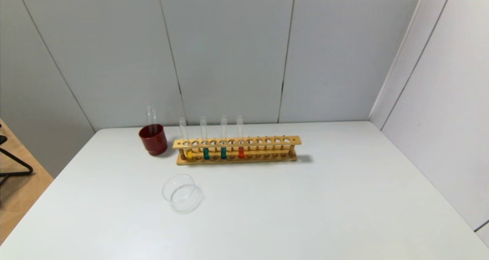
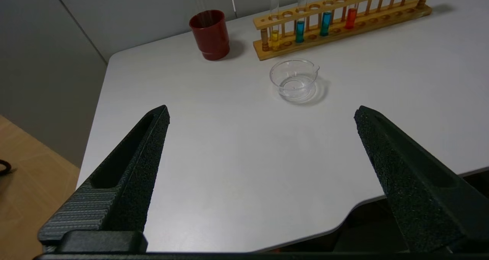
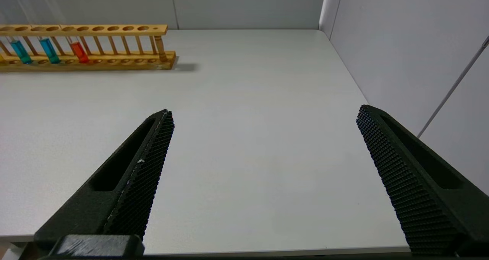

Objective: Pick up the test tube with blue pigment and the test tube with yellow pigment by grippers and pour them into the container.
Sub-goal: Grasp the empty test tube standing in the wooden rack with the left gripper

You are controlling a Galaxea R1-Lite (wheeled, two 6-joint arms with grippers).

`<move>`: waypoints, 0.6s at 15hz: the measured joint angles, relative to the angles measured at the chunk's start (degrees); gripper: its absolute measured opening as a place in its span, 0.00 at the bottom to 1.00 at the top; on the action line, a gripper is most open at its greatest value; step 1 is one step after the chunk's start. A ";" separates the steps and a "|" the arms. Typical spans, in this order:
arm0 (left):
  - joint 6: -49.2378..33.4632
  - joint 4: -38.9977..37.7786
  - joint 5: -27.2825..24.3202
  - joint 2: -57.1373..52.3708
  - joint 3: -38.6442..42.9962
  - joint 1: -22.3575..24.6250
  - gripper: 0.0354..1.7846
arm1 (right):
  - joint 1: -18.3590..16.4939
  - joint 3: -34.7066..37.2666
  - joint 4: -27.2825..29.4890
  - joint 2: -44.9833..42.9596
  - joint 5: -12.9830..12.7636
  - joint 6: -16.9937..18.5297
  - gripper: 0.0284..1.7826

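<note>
Head view: yellow tube (image 1: 184,139) and blue tube (image 1: 205,139) stand upright.

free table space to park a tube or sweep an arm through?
Bare: right half of the table, from the rack end to the wall, and the near strip before the glass dish. Crowded: far left, red cup, rack and dish close together.

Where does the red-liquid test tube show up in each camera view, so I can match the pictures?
Head view: the test tube with orange-red liquid stands in the wooden rack, last of four filled tubes, toward the robot's right.
Left wrist view: top of the picture, right of centre, beyond the glass dish.
Right wrist view: upper left, next to two blue tubes.
Shared landmark: the wooden rack.
</note>
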 joint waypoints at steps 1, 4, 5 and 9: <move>-0.59 0.04 -0.28 3.78 -2.69 -0.02 0.96 | 0.00 0.00 0.00 0.00 0.00 0.00 0.98; -3.23 -1.18 -0.65 16.90 -11.87 -0.07 0.96 | 0.00 0.00 0.00 0.00 0.00 0.00 0.98; -3.84 -2.15 -0.73 21.99 -14.93 -0.07 0.96 | 0.00 0.00 0.00 0.00 0.00 0.00 0.98; -5.05 -9.47 -2.24 40.14 -23.06 -0.12 0.96 | 0.00 0.00 0.00 0.00 0.00 0.00 0.98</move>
